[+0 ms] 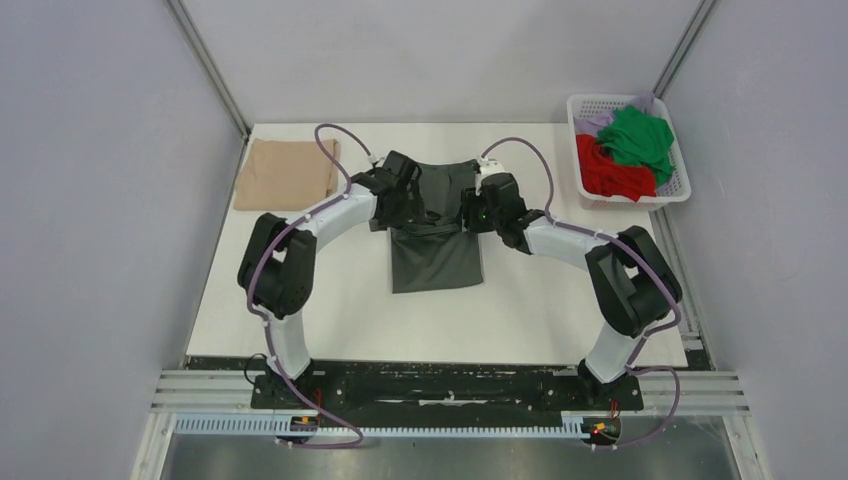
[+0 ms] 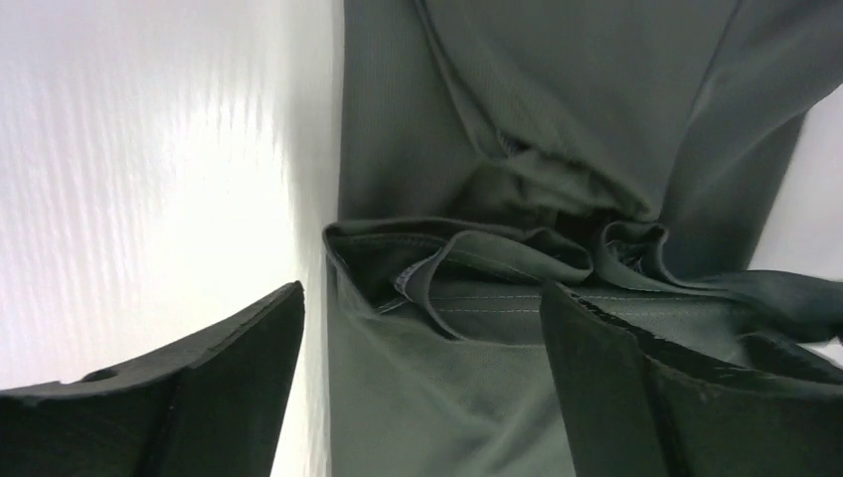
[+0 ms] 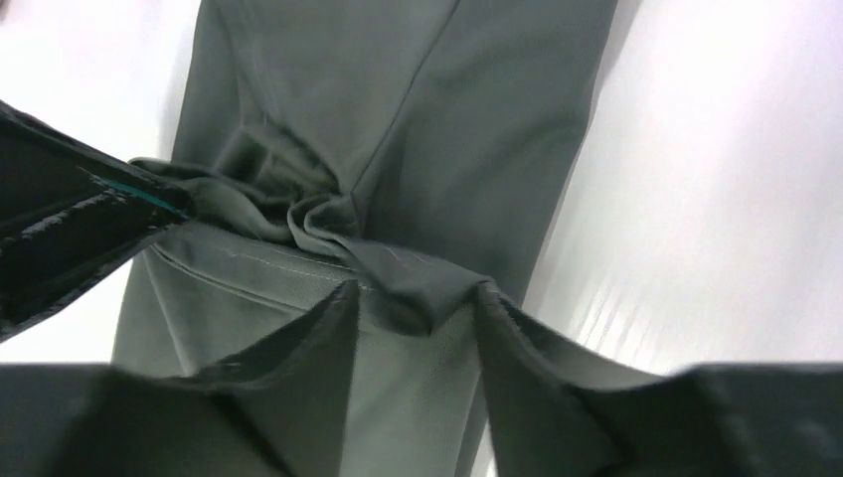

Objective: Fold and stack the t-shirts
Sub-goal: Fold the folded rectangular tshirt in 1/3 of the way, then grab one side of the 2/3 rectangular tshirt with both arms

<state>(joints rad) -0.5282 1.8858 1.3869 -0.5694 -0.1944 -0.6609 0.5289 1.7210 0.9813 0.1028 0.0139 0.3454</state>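
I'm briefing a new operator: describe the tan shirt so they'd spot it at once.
On the white table, go to the far left corner. The beige-tan t-shirt lies there, folded flat. Only it is tan: the dark grey t-shirt lies mid-table, the others in the basket.

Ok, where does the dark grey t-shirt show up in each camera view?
Top external: dark grey t-shirt at mid-table, partly under both arms.
Left wrist: the t-shirt fills centre and right.
Right wrist: the t-shirt fills centre and left.
Shared landmark: bare white table beside it in all three.

Spread shirt (image 1: 435,255) between folded shirt (image 1: 287,173) and basket (image 1: 600,98)
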